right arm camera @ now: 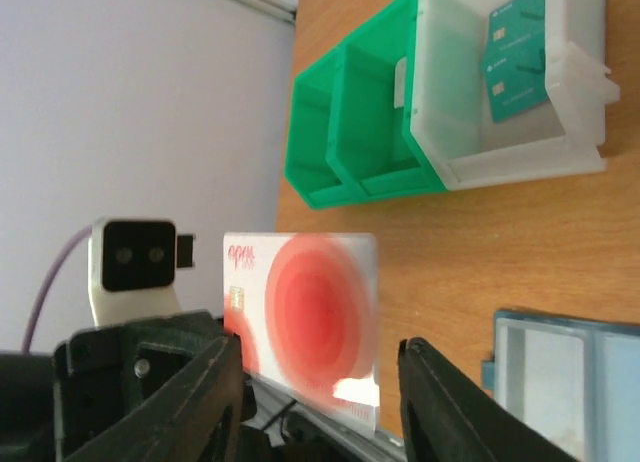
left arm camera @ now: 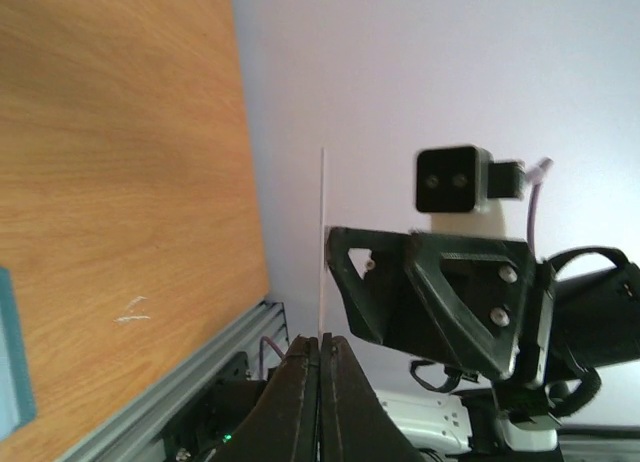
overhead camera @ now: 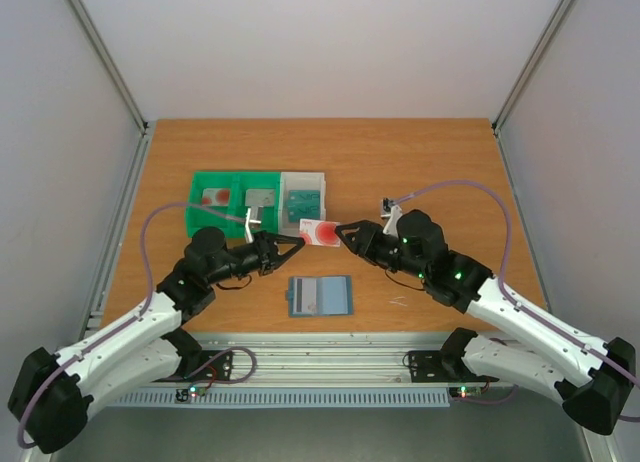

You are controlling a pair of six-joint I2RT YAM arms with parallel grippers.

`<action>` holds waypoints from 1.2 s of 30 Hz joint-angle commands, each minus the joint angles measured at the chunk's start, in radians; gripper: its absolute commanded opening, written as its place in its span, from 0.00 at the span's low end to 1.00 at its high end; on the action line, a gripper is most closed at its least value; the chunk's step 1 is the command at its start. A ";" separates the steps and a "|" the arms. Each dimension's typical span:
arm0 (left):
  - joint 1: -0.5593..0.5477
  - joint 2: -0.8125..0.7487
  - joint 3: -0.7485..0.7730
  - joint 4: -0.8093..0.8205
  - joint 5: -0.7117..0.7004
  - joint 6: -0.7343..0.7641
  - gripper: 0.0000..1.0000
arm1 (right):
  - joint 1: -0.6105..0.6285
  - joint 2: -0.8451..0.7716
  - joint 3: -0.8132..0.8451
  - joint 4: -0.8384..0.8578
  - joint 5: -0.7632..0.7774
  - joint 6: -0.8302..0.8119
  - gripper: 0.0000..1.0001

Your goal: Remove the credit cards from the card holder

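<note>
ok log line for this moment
left tool: shut on red-mark card | right tool: open around card | card holder: flat on table

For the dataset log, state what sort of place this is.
Probably a robotics lab test cell: a wooden table boxed in by plain white walls, with a left arm and a right arm mounted on an aluminium rail.
</note>
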 commanded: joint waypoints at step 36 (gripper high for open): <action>0.674 0.546 0.794 -1.124 0.074 0.904 0.01 | 0.004 -0.263 -0.075 -0.400 -0.030 -0.388 0.98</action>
